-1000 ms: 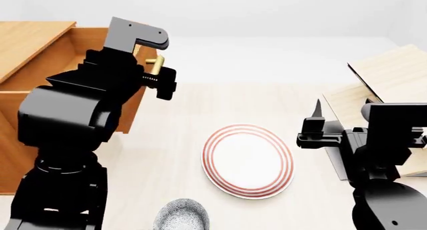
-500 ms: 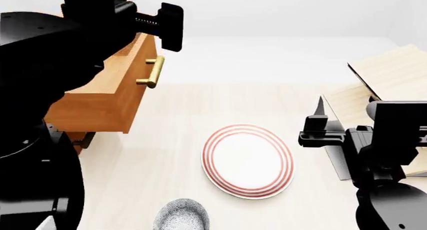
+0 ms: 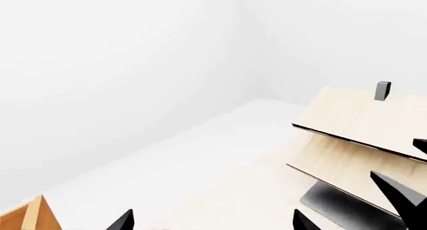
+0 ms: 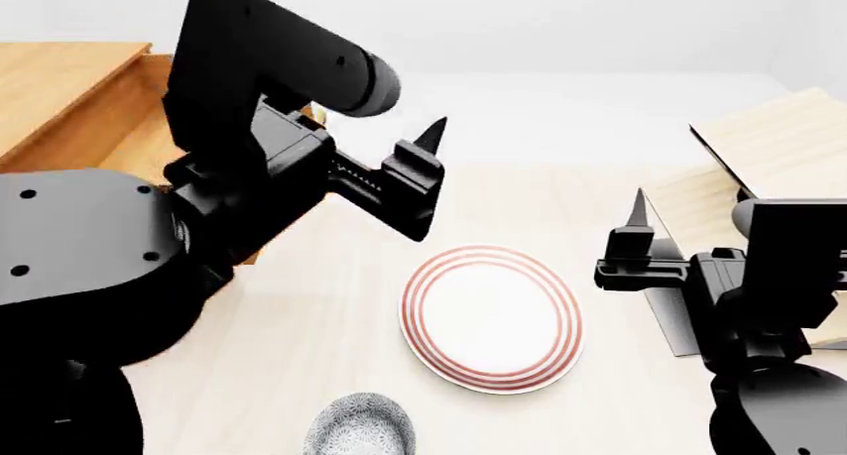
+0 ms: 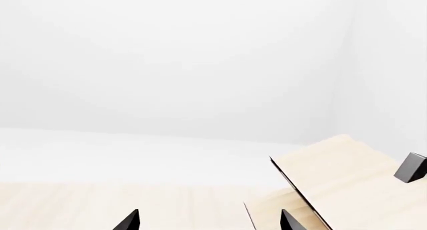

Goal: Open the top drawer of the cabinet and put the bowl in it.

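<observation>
The orange-brown cabinet [image 4: 60, 78] stands at the far left in the head view. Its top drawer [image 4: 130, 136] is pulled out, and my left arm hides most of it, handle included. The speckled grey-white bowl [image 4: 357, 427] sits at the near edge of the floor, half cut off by the frame. My left gripper [image 4: 430, 177] [image 3: 213, 222] hangs open and empty, right of the drawer and up-left of the plate. My right gripper [image 4: 642, 239] [image 5: 210, 221] is open and empty too, right of the plate beside the rack.
A white plate with red rings [image 4: 493, 316] lies flat between the two arms, just beyond the bowl. A pale tilted-board shelf rack [image 4: 775, 148] [image 3: 360, 125] [image 5: 333, 180] stands at the right, with a small grey block [image 3: 382, 90] on its top board.
My left arm has swung away from the drawer front, moving right and lower over the floor towards the plate. The right arm, bowl and plate have stayed put.
</observation>
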Motion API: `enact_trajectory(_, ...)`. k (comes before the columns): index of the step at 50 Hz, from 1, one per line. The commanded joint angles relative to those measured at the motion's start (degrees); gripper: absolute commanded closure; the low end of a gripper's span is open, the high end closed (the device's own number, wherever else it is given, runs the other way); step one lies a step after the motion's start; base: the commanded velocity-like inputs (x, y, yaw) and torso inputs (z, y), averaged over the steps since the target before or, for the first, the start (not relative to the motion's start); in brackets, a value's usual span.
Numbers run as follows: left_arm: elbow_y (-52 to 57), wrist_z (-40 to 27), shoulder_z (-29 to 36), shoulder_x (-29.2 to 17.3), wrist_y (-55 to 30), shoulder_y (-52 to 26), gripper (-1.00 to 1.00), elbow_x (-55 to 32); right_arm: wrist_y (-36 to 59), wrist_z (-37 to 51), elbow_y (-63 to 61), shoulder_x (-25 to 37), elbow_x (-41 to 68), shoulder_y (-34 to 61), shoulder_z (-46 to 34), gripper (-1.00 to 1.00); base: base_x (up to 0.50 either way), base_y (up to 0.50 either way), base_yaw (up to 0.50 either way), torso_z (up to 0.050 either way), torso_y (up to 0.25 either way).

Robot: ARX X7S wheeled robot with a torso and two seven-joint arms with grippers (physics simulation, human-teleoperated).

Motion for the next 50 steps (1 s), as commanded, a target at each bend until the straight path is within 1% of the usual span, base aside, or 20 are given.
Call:
enact_trajectory(1,9.9,-5.4,0.7,-2.0,2.0,8.8,-1.00,-11.9,-0.4,0.2,0.2,0.1,0.1,-0.2,-0.2,-1.00,0.00,0.00,0.00,0.000,0.000)
enact_trajectory(8,14.5,-1.0,2.0,-3.8,3.4,15.3,-1.00,-8.8,-1.1,0.2,0.7,0.2,0.1,-0.6,-0.2,-1.00,0.00,0.00,0.00,0.000,0.000)
enact_trajectory(14,17.9,6.5,5.3,-6.3,5.9,22.3,-1.00,0.1,-1.3,0.3,0.8,0.2,0.1,-0.7,-0.3,-1.00,0.00,0.00,0.00,0.000,0.000)
enact_trajectory(21,19.1,10.7,8.2,-9.1,9.0,27.7,-1.00,5.9,-1.6,0.4,1.3,0.1,0.2,-0.7,-0.6,-1.00,0.00,0.00,0.00,0.000,0.000)
enact_trajectory(38,18.1,16.0,11.0,-15.1,14.9,36.8,-1.00,13.2,-1.9,0.7,2.0,0.3,0.3,-0.5,-1.2,-1.00,0.00,0.00,0.00,0.000,0.000)
enact_trajectory(50,14.3,18.5,12.2,-17.8,18.9,41.5,-1.00,18.1,-3.2,0.7,2.9,0.4,0.1,-1.2,-1.4,-1.00,0.00,0.00,0.00,0.000,0.000)
